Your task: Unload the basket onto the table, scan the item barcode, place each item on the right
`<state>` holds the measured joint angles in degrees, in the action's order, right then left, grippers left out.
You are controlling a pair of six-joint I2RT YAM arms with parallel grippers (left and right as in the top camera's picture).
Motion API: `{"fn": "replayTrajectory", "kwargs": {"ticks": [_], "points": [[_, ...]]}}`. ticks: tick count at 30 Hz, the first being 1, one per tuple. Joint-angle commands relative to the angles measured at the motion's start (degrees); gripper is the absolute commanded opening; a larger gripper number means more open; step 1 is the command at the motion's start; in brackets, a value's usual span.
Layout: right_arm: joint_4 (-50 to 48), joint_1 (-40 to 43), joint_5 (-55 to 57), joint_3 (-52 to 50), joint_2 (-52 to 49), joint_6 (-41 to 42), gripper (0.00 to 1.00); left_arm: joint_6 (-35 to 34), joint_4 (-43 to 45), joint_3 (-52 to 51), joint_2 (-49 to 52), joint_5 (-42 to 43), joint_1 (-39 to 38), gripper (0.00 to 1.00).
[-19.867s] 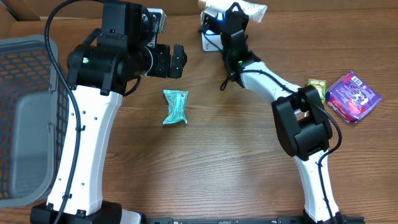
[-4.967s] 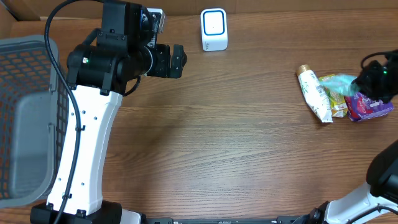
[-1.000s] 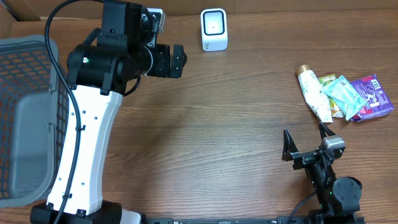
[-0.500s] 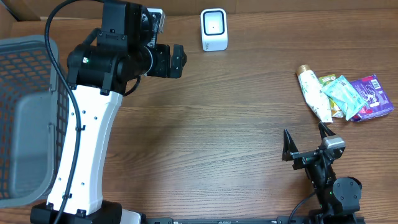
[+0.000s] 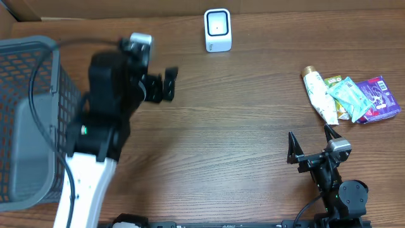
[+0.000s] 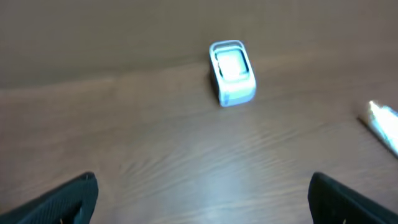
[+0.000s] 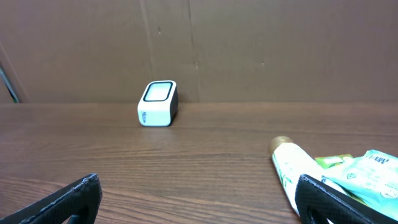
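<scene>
The white barcode scanner [image 5: 218, 30] stands at the table's far edge, window up; it shows in the left wrist view [image 6: 232, 71] and the right wrist view [image 7: 158, 103] too. The items lie heaped at the right: a white tube [image 5: 319, 95], a teal packet [image 5: 349, 96] and a purple packet [image 5: 378, 98]. My left gripper [image 5: 161, 87] hangs open and empty over the left middle of the table, blurred, well short of the scanner. My right gripper [image 5: 311, 149] stands open and empty near the front edge, below the heap; the tube [image 7: 289, 165] lies just ahead of its right finger.
A grey mesh basket [image 5: 25, 76] fills the left edge beside my left arm. A small green-yellow packet [image 5: 333, 82] sits under the teal one. Brown cardboard walls the table's far side.
My left arm has shifted slightly toward the near left and turned, its gripper still high over the table and blurred. The right arm has moved back to the near edge and its gripper has opened; the teal packet now lies with the other items.
</scene>
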<state>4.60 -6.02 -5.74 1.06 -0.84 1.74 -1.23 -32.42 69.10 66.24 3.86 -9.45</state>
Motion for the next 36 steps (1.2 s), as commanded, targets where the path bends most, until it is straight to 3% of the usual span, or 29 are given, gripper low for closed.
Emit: {"fn": "replayTrajectory", "kwargs": {"ticks": [1, 7, 14, 26, 36], "points": [[-0.24, 0.20, -0.09, -0.59, 0.68, 0.42, 1.00, 1.22, 8.02, -13.49, -5.68, 0.96, 2.54, 1.00], [-0.24, 0.20, -0.09, -0.59, 0.68, 0.42, 1.00, 0.85, 30.08, -37.35, -15.93, 7.67, 7.21, 0.99], [-0.24, 0.20, -0.09, -0.59, 0.68, 0.42, 1.00, 1.68, 44.46, -55.08, -28.55, 7.45, 8.98, 1.00], [-0.24, 0.20, -0.09, -0.59, 0.68, 0.42, 1.00, 5.07, 46.40, -68.87, -50.47, 2.97, 9.11, 1.00], [-0.24, 0.20, -0.09, -0.59, 0.68, 0.42, 1.00, 7.72, 39.98, -68.83, -60.61, -2.60, 9.22, 0.99]]}}
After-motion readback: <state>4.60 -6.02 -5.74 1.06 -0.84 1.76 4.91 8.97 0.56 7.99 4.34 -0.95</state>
